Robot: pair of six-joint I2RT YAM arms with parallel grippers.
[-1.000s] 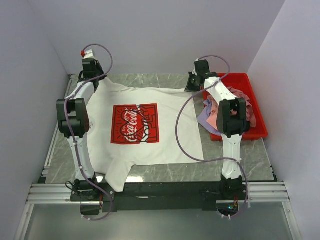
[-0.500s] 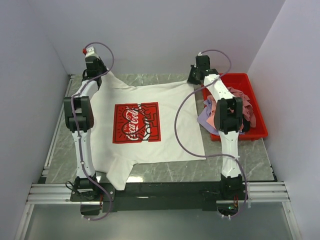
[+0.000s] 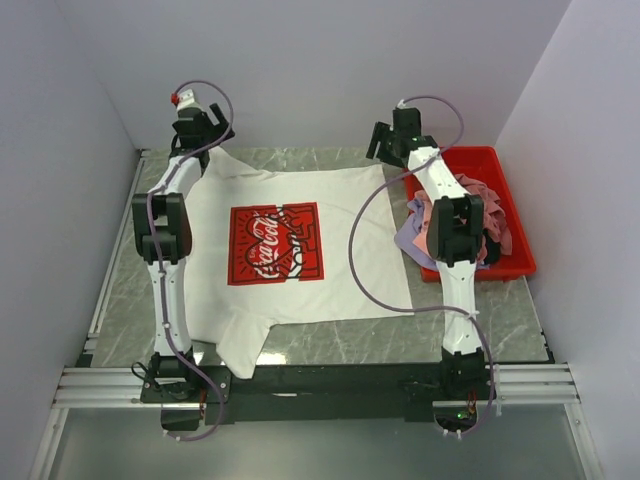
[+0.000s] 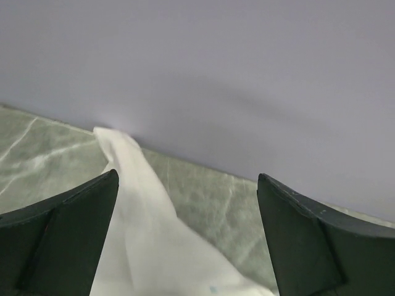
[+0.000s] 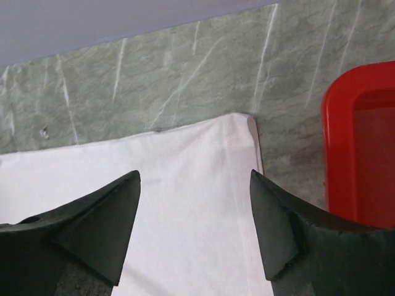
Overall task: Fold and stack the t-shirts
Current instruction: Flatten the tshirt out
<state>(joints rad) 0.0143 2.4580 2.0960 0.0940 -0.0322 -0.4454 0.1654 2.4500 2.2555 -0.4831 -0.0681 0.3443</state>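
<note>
A white t-shirt [image 3: 350,260] with a red Coca-Cola print [image 3: 275,245] lies spread flat on the marble table. My left gripper [image 3: 205,128] is open at the far left over the shirt's sleeve. In the left wrist view the white sleeve tip [image 4: 133,203] lies loose on the marble between the wide-apart jaws of the left gripper [image 4: 187,176]. My right gripper [image 3: 385,145] is open above the shirt's far right corner. The right wrist view shows that corner [image 5: 203,185] flat under the right gripper [image 5: 195,174], untouched. More t-shirts, pink [image 3: 480,195] and lavender [image 3: 412,235], are heaped in the bin.
A red plastic bin [image 3: 475,153] stands at the right of the table, its rim [image 5: 361,142] close to the right gripper. The back wall rises just behind both grippers. Side walls close in the table on the left and right.
Both grippers have opened and let go of the shirt's far edge, which now lies flat near the back wall. Both arms have reached farther back.
</note>
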